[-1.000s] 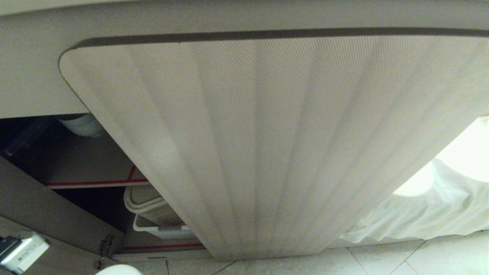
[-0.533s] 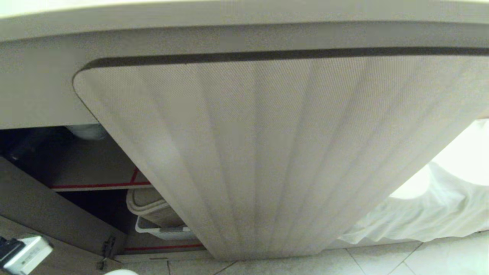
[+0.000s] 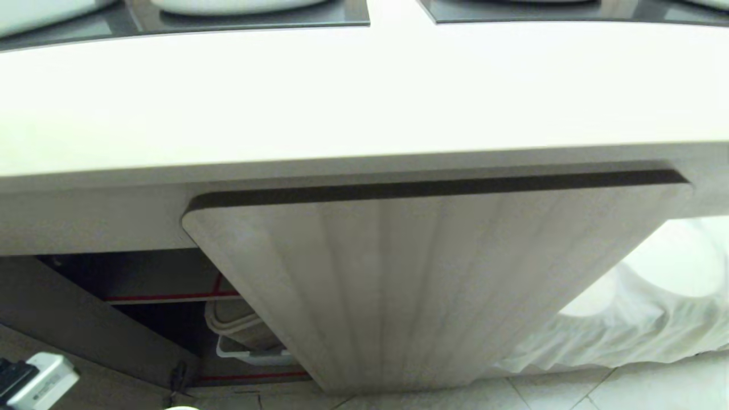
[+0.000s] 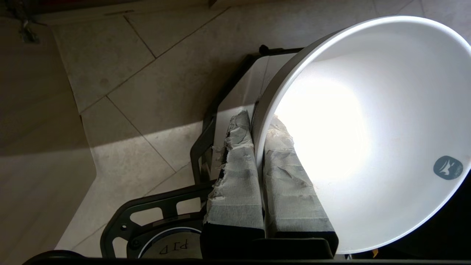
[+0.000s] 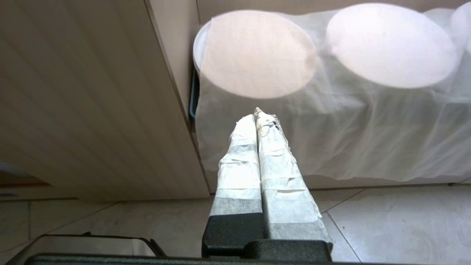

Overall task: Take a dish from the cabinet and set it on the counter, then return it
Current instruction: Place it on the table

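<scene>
While your left gripper (image 4: 259, 129) hung low over tiled floor (image 4: 121, 92), jaws were clenched on rim of dish (image 4: 368, 129): one taped finger inside bowl, other outside. Dish was tilted, held clear of floor, beside robot's dark base frame (image 4: 206, 147). Your right gripper (image 5: 259, 116) sat parked, fingers pressed together, grasping nothing, facing white cloth (image 5: 331, 140) beside cabinet (image 3: 398, 285). Head view showed counter (image 3: 364, 97) slab above ribbed door, cabinet open at left, red-edged shelf (image 3: 171, 296) visible inside.
</scene>
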Available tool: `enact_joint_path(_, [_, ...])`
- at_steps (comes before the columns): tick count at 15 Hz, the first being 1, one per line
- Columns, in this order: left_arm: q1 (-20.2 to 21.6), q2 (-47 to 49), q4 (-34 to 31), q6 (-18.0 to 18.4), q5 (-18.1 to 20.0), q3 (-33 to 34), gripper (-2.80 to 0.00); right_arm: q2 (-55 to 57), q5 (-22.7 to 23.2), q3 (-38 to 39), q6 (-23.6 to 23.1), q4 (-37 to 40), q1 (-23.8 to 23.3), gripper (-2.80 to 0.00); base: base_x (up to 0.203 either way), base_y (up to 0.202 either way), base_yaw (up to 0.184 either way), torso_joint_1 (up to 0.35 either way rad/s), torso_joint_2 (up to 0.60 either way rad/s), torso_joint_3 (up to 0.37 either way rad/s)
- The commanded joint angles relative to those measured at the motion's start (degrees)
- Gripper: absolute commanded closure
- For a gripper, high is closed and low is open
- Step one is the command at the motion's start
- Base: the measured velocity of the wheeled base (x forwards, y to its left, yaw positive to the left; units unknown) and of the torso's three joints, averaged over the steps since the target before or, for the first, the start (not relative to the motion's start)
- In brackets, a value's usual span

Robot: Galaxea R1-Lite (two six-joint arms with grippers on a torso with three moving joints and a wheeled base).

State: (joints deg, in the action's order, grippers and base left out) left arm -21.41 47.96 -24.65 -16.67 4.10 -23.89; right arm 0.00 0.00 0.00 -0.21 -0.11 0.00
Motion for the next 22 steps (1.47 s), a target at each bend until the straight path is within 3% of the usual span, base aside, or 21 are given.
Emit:
enact_joint_path(1, [0.0,-0.1,-0.1,-0.1,0.0,0.0,0.00,0.0,0.0,0.0,-0.1,0.0,0.1,0.00,0.000,0.000,0.000,0.188,-0.47,-0.276])
enact_joint_path(6, [0.0,-0.8,-0.1,-0.1,0.1,0.0,0.00,0.0,0.0,0.0,-0.1,0.0,0.0,0.00,0.000,0.000,0.000,0.199,-0.48,-0.281])
enact_joint_path(10, [-0.3,-1.3,-0.9,2.2,0.1,0.0,0.00,0.0,0.0,0.0,-0.1,0.0,0.0,0.00,0.000,0.000,0.000,0.218,-0.49,-0.279])
enact_joint_path(22, [-0.3,-2.1,-1.0,2.3,0.0,0.4,0.00,0.0,0.0,0.0,-0.1,0.0,0.0,0.00,0.000,0.000,0.000,0.258,-0.55,-0.297])
